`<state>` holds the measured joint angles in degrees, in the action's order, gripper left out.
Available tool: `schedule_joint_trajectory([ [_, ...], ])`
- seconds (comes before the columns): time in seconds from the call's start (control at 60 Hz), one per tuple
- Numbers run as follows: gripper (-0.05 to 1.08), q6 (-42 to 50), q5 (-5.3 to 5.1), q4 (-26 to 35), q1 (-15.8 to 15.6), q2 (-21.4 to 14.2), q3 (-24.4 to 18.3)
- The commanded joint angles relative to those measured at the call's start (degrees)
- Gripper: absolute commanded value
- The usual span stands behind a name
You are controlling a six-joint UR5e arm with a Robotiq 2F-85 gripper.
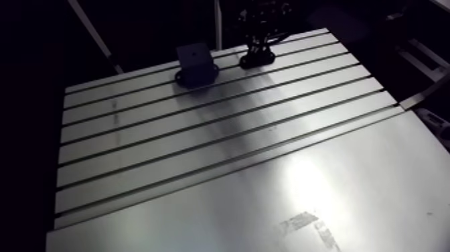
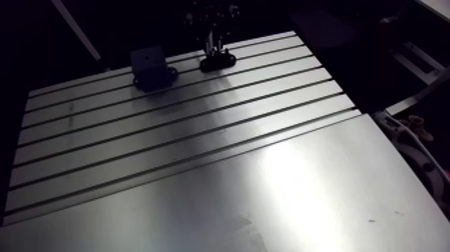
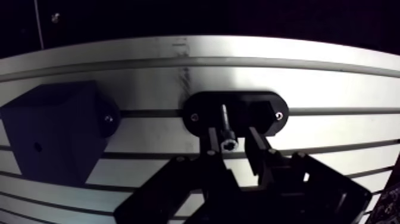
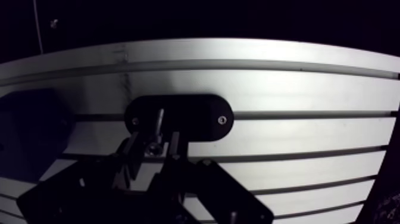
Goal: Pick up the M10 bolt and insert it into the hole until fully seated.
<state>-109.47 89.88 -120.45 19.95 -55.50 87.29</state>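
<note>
In the wrist view the M10 bolt [image 3: 226, 126] stands upright in a black oval holder [image 3: 271, 110], its socket head toward the camera. My gripper [image 3: 233, 132] is open and straddles the bolt, with a narrow gap showing between the bolt and each finger [image 3: 255, 138]. Beside the holder sits a dark block [image 3: 50, 131] with a small hole [image 3: 37, 145] in its face. In the arm view the block [image 1: 195, 61] and the holder [image 1: 257, 59] sit at the far edge of the slotted table, and the gripper [image 1: 261, 33] comes down over the holder.
The slotted aluminium table [image 1: 201, 147] stretches toward the camera, and a smooth plate [image 1: 321, 194] covers its near right part. A metal rail [image 1: 422, 99] lies off the table's right edge.
</note>
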Motion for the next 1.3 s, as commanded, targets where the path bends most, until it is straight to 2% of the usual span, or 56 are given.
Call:
schedule_joint_trajectory([
  [0.017,0.65,0.0,-0.01,0.1,-0.2,0.0,-0.1],
  [0.95,0.71,0.0,-0.10,0.2,-0.3,-0.1,0.0],
  [1.15,0.77,0.0,-0.10,0.3,-0.3,-0.2,0.0],
  [1.3,0.86,0.0,-0.35,0.4,-0.2,-0.3,-0.1],
])
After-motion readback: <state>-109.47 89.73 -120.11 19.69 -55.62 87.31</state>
